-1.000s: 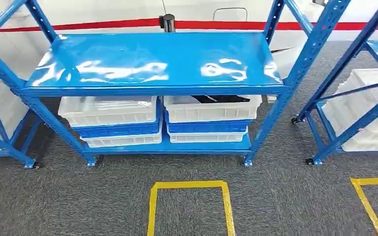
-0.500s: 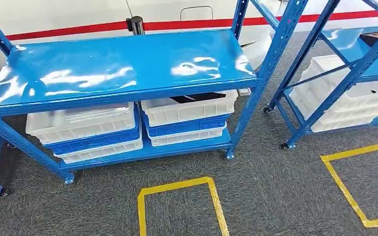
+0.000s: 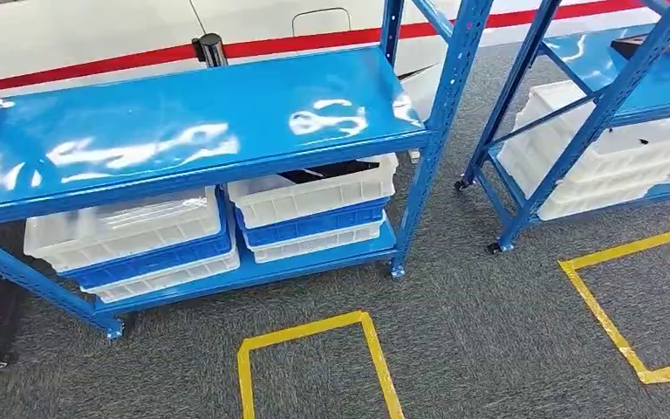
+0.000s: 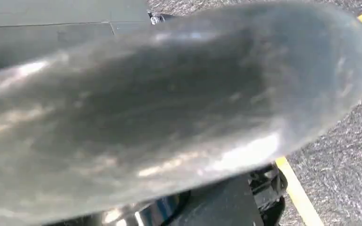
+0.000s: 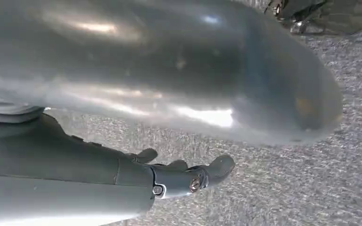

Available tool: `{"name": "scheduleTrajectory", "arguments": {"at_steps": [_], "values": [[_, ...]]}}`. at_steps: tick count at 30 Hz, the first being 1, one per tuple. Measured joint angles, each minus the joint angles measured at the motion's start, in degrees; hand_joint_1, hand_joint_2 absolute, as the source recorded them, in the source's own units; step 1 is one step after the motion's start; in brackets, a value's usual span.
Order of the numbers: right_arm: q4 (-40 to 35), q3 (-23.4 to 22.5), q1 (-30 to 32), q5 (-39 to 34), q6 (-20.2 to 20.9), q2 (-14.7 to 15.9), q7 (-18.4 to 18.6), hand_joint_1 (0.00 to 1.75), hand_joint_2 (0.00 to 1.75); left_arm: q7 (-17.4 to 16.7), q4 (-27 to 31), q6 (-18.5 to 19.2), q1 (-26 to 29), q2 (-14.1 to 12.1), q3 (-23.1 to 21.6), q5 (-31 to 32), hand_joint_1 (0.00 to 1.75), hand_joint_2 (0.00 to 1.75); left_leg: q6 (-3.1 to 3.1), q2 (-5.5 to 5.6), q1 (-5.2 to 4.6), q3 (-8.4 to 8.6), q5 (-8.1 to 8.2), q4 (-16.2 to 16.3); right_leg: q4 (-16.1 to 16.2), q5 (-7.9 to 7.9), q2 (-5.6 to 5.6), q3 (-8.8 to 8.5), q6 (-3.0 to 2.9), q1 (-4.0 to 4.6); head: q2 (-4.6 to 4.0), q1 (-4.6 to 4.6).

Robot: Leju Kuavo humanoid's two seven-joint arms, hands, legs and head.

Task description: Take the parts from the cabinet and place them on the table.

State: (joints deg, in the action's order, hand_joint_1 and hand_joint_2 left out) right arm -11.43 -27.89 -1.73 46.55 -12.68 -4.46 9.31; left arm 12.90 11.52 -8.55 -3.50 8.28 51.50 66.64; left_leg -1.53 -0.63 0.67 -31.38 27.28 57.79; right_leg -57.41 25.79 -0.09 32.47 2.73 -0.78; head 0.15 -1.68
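Observation:
A blue cabinet rack [image 3: 192, 122] stands ahead in the head view, its top shelf bare. On its lower shelf sit two stacks of white and blue crates [image 3: 131, 240]. The top crate [image 3: 314, 194] of the right stack holds a dark part [image 3: 327, 171]. In the right wrist view my right hand [image 5: 188, 179] hangs over the grey carpet with its fingers stretched out and nothing in them. My left hand [image 4: 169, 108] is a blurred grey mass in the left wrist view, and I cannot tell how its fingers lie.
A second blue rack [image 3: 611, 96] at the right holds white crates [image 3: 602, 161] and a dark tray [image 3: 663, 39] on its upper shelf. Yellow tape squares [image 3: 310, 336] [image 3: 615, 305] mark the carpet before each rack. A white wall with a red stripe [image 3: 288, 42] runs behind.
The whole picture has slid left and tilted, so the camera has turned right. More of the second rack and its tape square has come into view. Nothing on the shelves has moved.

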Motion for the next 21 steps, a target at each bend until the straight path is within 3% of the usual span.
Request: {"name": "scheduleTrajectory", "arguments": {"at_steps": [2,4,5,20,21], "values": [[0.0,0.1,0.0,0.3,0.2,0.0,-0.8,0.00,0.00,0.0,0.0,0.0,0.0,0.0,0.0,0.0,0.00,0.00,0.45,-0.03,0.00,0.10,-0.12,-0.3,0.0,0.01,0.00,0.04,-0.02,0.00,0.00,0.00],[0.0,0.1,0.0,0.5,0.5,0.0,-1.1,0.00,0.00,0.0,0.0,0.0,0.0,0.0,0.0,0.0,0.00,0.00,1.52,-0.06,0.04,0.15,-0.18,-0.5,0.0,0.02,0.00,0.08,-0.41,0.01,0.00,0.02],[0.0,0.1,0.0,0.6,0.6,0.0,-1.1,0.00,0.00,0.0,0.0,0.0,0.0,0.0,0.0,0.0,0.00,0.00,1.57,-0.07,0.04,0.14,-0.20,-0.5,-0.1,0.05,0.00,0.09,-0.46,0.01,0.00,0.02],[0.0,2.0,0.0,4.4,0.8,0.0,-1.0,0.00,0.00,-0.2,0.0,-0.3,0.0,0.0,0.1,0.0,0.00,0.00,1.58,-0.08,-0.44,0.13,-0.20,-0.5,0.0,0.02,0.00,0.06,-0.41,-0.41,0.00,0.04],[0.0,2.1,0.1,4.4,0.8,-0.1,-1.0,0.00,0.00,-0.2,0.0,-0.3,0.0,-0.1,0.1,0.0,0.00,0.00,1.09,-0.07,-0.58,-0.09,0.12,0.1,0.2,-0.16,0.00,0.03,-0.10,-0.94,0.00,0.02]]}}
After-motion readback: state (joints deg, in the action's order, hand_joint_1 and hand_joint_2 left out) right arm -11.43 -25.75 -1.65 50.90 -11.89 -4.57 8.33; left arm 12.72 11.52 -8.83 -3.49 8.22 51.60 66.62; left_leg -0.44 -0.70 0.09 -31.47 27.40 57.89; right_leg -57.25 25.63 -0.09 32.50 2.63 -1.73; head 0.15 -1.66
